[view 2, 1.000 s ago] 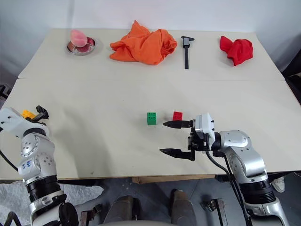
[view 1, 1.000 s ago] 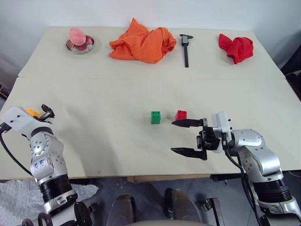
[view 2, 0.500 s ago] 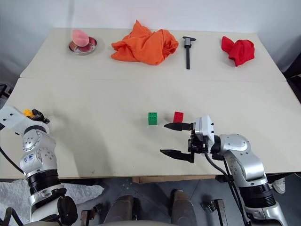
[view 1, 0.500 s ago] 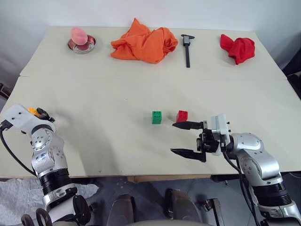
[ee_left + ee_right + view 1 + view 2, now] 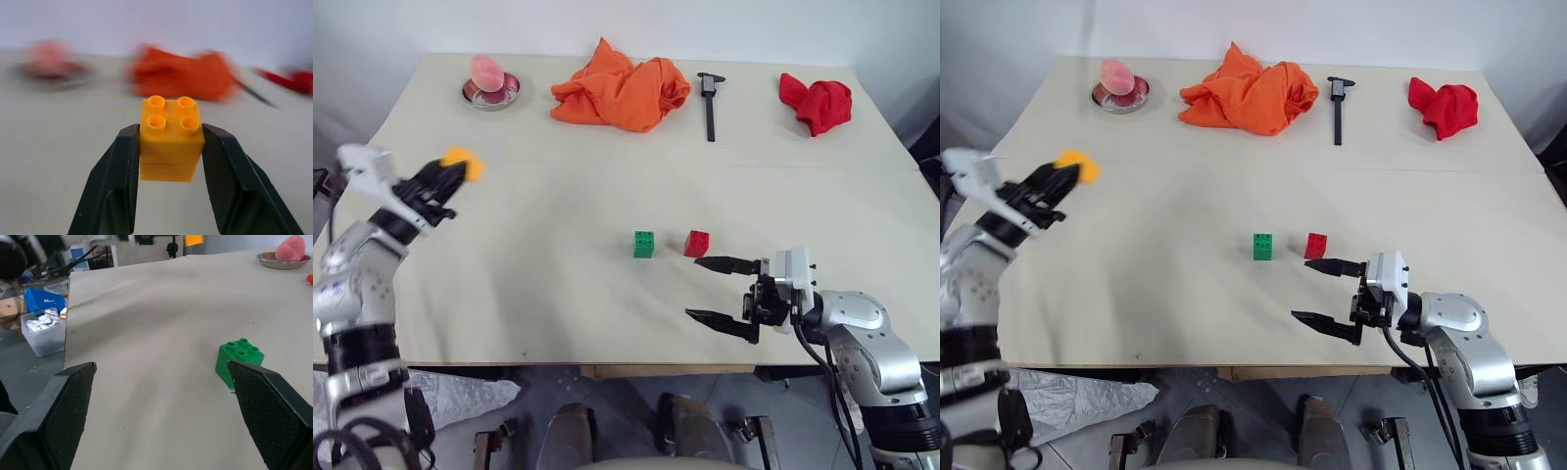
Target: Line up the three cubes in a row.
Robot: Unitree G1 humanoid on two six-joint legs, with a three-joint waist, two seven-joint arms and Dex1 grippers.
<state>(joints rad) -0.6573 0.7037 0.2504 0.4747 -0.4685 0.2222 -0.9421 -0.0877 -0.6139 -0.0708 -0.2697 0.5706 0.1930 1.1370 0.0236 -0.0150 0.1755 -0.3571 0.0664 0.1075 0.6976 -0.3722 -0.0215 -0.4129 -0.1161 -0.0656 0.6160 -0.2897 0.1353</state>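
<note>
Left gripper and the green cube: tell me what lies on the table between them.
Nothing. In the left eye view, bare tabletop runs from the left gripper, shut on the orange-yellow cube and held above the table, to the green cube.

Bright even light, soft shadows, left wrist background blurred (motion smear)

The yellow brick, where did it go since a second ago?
The left gripper closed on the yellow brick at the table's left edge and lifted it up and inward, over the table. The green brick and red brick stayed put, and the right gripper stayed open near the red one.
</note>
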